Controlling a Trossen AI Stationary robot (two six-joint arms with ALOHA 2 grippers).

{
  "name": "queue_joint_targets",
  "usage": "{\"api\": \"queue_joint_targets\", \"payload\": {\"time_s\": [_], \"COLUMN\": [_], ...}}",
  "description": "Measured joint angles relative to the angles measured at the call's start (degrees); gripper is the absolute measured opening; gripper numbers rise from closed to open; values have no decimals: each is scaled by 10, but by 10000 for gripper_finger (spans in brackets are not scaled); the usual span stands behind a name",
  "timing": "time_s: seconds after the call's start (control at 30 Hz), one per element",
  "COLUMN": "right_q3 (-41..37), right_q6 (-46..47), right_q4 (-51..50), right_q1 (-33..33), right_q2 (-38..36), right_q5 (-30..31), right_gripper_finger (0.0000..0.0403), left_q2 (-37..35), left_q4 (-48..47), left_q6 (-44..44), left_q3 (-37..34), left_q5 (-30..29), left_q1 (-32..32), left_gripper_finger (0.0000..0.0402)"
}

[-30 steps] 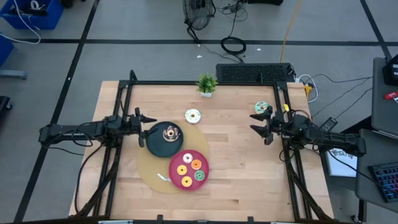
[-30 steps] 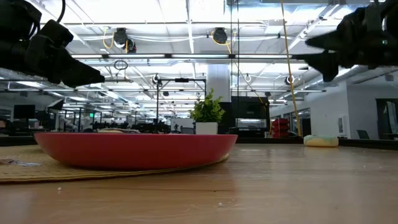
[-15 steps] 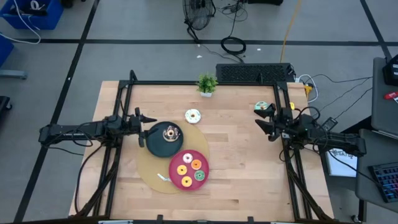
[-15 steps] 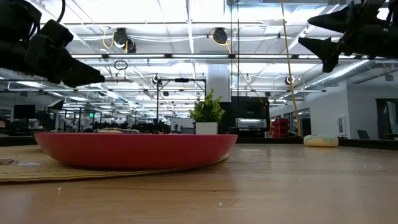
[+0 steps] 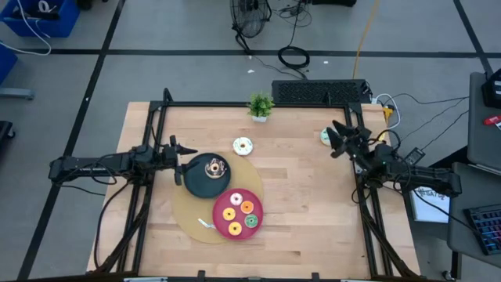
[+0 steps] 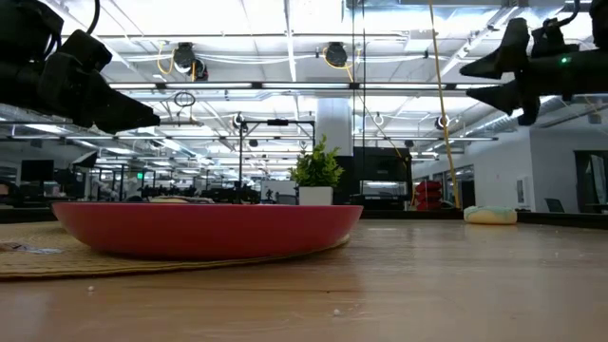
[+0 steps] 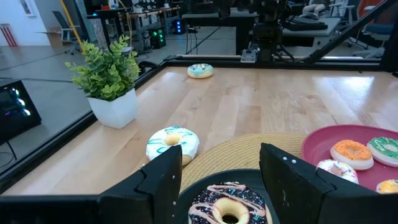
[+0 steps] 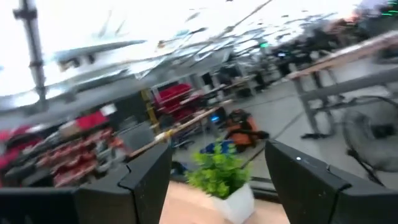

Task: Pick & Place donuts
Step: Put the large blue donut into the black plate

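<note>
Eight donuts point(image 5: 243, 146) apparently, five on one pink plate point(image 5: 254, 196), left claw point(image 5: 192, 150) open, right claw point(image 5: 335, 138) open.

Pink plate point(image 5: 223, 215) carries orange point(image 5: 247, 207), yellow point(image 5: 234, 228), green point(image 5: 251, 222) and pink-white donuts point(image 5: 228, 213). Dark plate point(image 5: 197, 184) bears a chocolate-brown donut point(image 5: 214, 167) with pale drizzle. White donut point(image 5: 243, 146) has mint streaks. Mint donut point(image 7: 200, 70) sits on light wood table point(image 5: 290, 204). Tan mat point(image 5: 188, 215); green plant point(image 5: 261, 104), white pot.
</note>
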Motion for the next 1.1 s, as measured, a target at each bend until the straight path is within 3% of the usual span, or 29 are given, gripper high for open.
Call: {"api": "queue_joint_targets", "payload": {"time_s": [0.2, 0.3, 0.57, 0.63, 0.83, 0.97, 1.1], "right_q3": [0, 0, 15, 41, 220, 340, 388], "right_q6": [24, 55, -2, -3, 92, 171, 157], "right_q4": [-50, -86, -80, -146, -447, -611, -669], "right_q1": [0, 0, -4, -5, -27, -77, -123], "right_q2": [0, 1, 5, 22, 175, 309, 429], "right_q5": [89, 75, 58, 58, 107, 21, -23], "right_gripper_finger": [247, 246, 243, 243, 251, 270, 292], "left_q2": [0, 0, 0, 0, 0, 0, 0], "left_q4": [0, 0, 0, 0, 0, 0, 0], "left_q6": [0, 0, 0, 0, 0, 0, 0], "left_q3": [0, 0, 0, 0, 0, 0, 0], "left_q5": [0, 0, 0, 0, 0, 0, 0], "left_q1": [0, 0, 0, 0, 0, 0, 0], "left_gripper_finger": [214, 214, 214, 214, 214, 214, 214]}}
